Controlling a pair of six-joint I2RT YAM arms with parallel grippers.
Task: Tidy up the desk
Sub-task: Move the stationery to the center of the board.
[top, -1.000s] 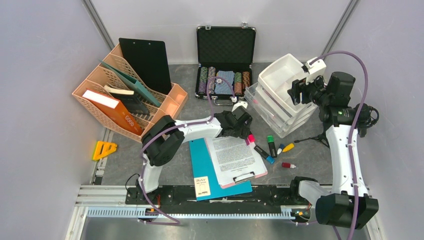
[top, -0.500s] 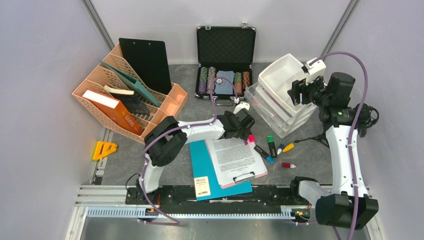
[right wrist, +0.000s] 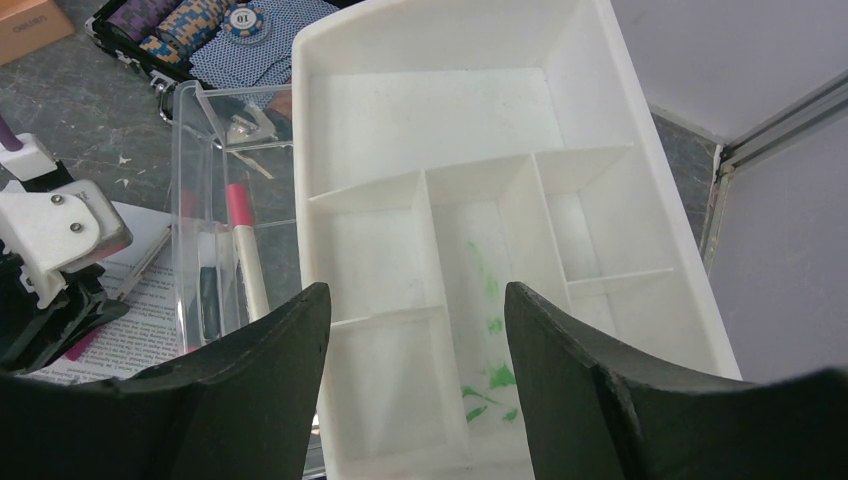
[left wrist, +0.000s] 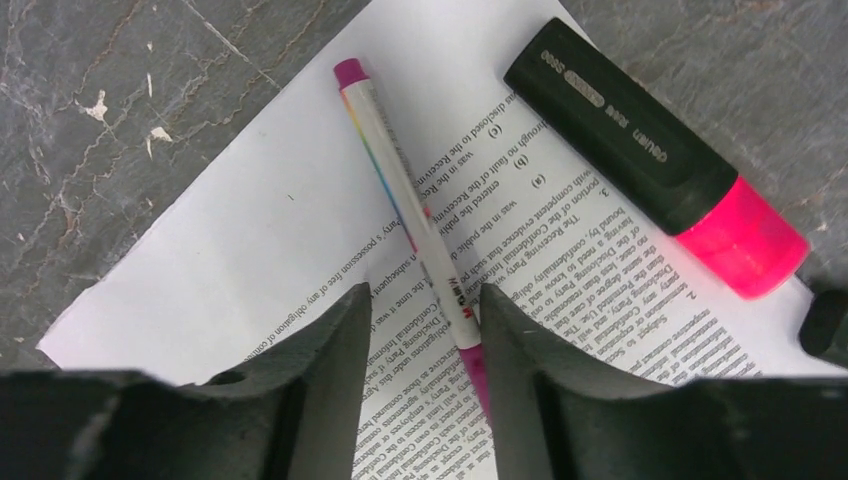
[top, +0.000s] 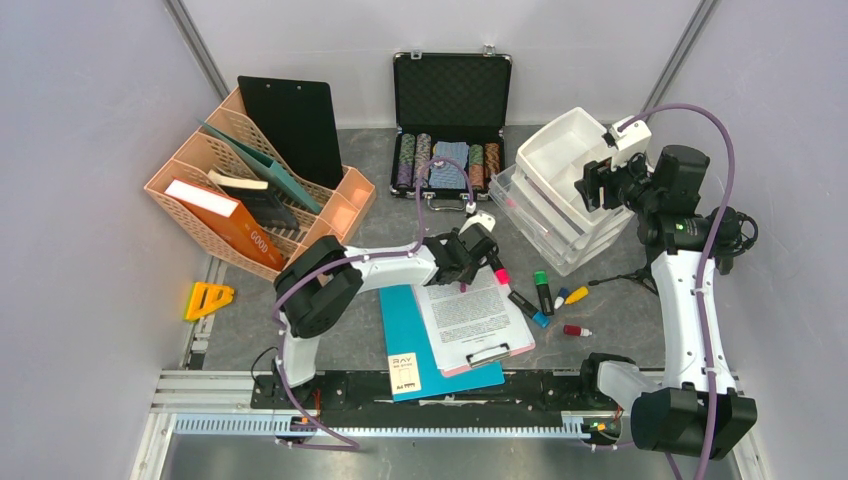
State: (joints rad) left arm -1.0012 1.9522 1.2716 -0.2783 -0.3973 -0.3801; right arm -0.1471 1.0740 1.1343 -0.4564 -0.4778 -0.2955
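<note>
Left gripper (left wrist: 425,300) slightly spread, astride a pen (left wrist: 385,170) on paper (left wrist: 250,270) — desk (left wrist: 120,90) beneath.

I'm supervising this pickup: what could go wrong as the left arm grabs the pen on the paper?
The pen lies off-centre between the open left jaws, near one side, so closing may roll or skew it. It rests on paper, which the jaws may pinch or drag. The highlighter beside it could get knocked.

Pale grey walls (top: 80,120) close in three sides, with aluminium posts (top: 203,55) slanting up the back corners.
</note>
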